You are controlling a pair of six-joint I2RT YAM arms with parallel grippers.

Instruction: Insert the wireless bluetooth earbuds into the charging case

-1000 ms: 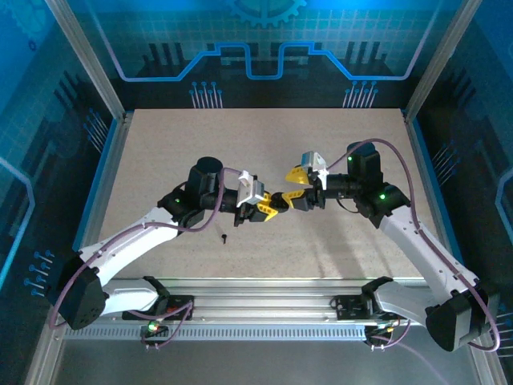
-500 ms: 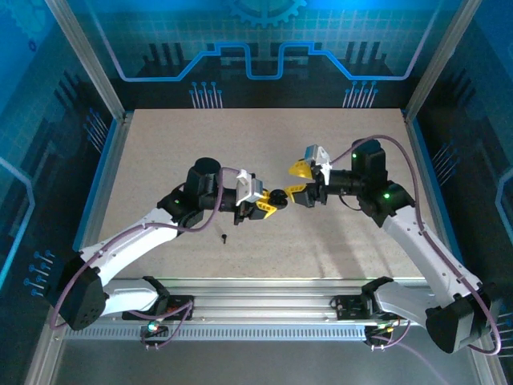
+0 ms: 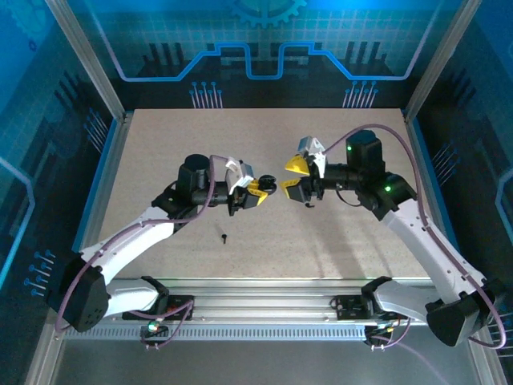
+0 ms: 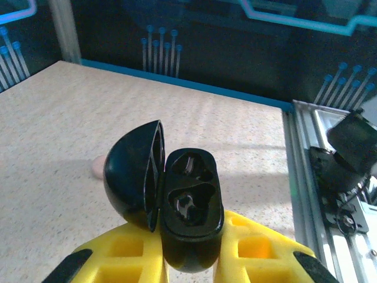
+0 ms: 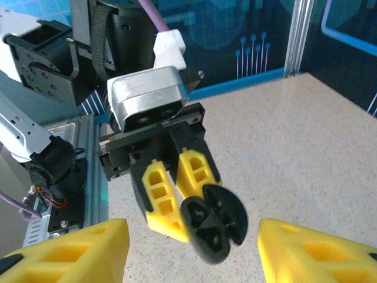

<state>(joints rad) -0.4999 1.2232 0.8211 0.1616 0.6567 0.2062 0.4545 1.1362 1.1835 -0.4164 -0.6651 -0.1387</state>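
Presently left fingers (image 4: 121,259) clamp the open charging case (image 4: 188,212); right fingers (image 5: 76,247), wide and empty, should next close up by the case in mid-air.

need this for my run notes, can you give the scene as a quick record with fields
case: lid hinged open, clamped in the left gripper, held above the table
left gripper: shut on the case
right gripper: open, empty, facing the case, not touching it
earbud: one lies loose on the table, in front of the left arm
case sockets: both empty
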